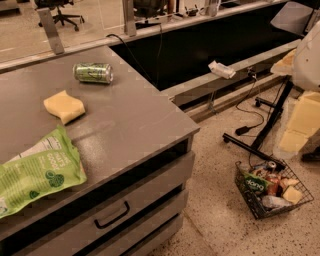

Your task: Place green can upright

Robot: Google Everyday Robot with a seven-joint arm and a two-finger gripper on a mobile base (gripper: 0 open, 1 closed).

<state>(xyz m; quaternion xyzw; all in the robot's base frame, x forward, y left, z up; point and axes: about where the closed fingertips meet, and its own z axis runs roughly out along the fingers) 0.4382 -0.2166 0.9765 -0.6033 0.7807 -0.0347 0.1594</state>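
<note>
Speckled flooring (215,215) spreads across the lower right, and a glass partition with metal posts runs along the top, an office chair (60,12) showing behind it. A grey counter (135,120) fills the left half of the view, with drawers (112,215) below its front edge.

At the right edge stands a pale, bulky shape (307,60); it is the robot's own right claw. The claw shows only in part in the view, and it is released, not clenched.

A large flat green snack bag (35,172) lies on the counter's near left corner, running off the left edge of the view. On the floor to the right sits a tilted wire basket (258,209) holding packets, a dark can and a yellow block. Just behind it stands a black stand (265,125) with cables.

A yellow sponge (64,106) lies on the counter beyond the bag, apart from it.

The green can (93,73) lies on its side near the counter's far edge, just beyond the sponge and not touching it, its silver end facing right.
</note>
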